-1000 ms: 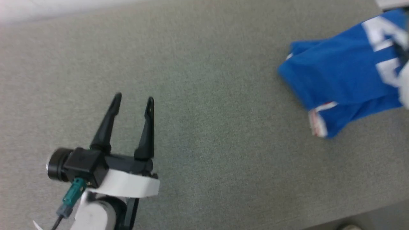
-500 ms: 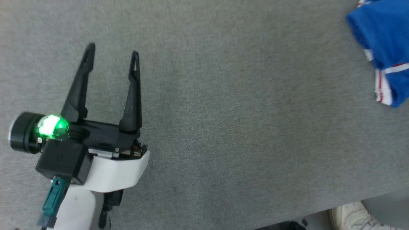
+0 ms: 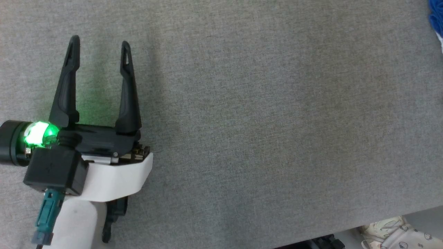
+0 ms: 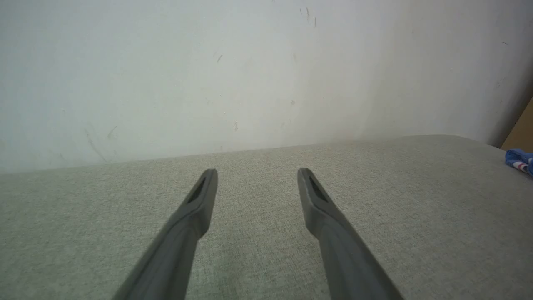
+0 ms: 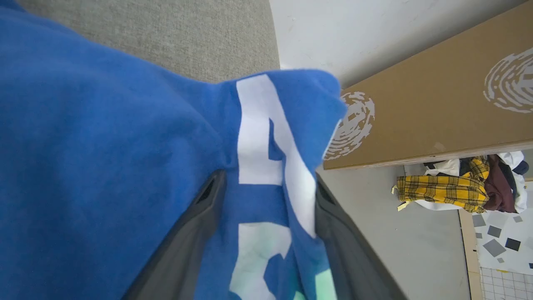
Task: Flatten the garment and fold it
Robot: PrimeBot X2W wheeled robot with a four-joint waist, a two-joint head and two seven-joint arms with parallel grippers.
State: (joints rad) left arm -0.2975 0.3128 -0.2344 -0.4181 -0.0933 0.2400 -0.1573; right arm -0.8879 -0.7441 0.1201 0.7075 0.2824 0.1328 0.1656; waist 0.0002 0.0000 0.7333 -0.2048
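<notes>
At the near left, our left claw (image 3: 99, 40) sits over the grey, cloth-covered worktop (image 3: 277, 121) with its two dark fingers (image 3: 65, 86) spread well apart. There is nothing between them and nothing in their hold. The tips do not touch the surface. A green lamp (image 3: 38, 134) glows at the left of the claw's base. In the left wrist view a scuffed white wall (image 4: 208, 62) rises behind the worktop's far edge.

The middle of the worktop is bare grey fabric. Past its near edge, towards the right, lies something pale and patterned (image 3: 398, 231) that we cannot identify.

The blue shirt (image 3: 436, 15) is at the far right of the worktop, well apart from our left claw, and in the head view we see just a sliver of it. In the right wrist view its white print runs across the folds. Our right claw (image 5: 268, 177) is in the shirt: its fingers are parted wide, and blue cloth fills the gap.

Further right a brown cardboard sheet (image 5: 416, 104) with white swirl prints stands on the floor. Beside it is a heap of clothes (image 5: 441, 191), one of them yellow plaid.
</notes>
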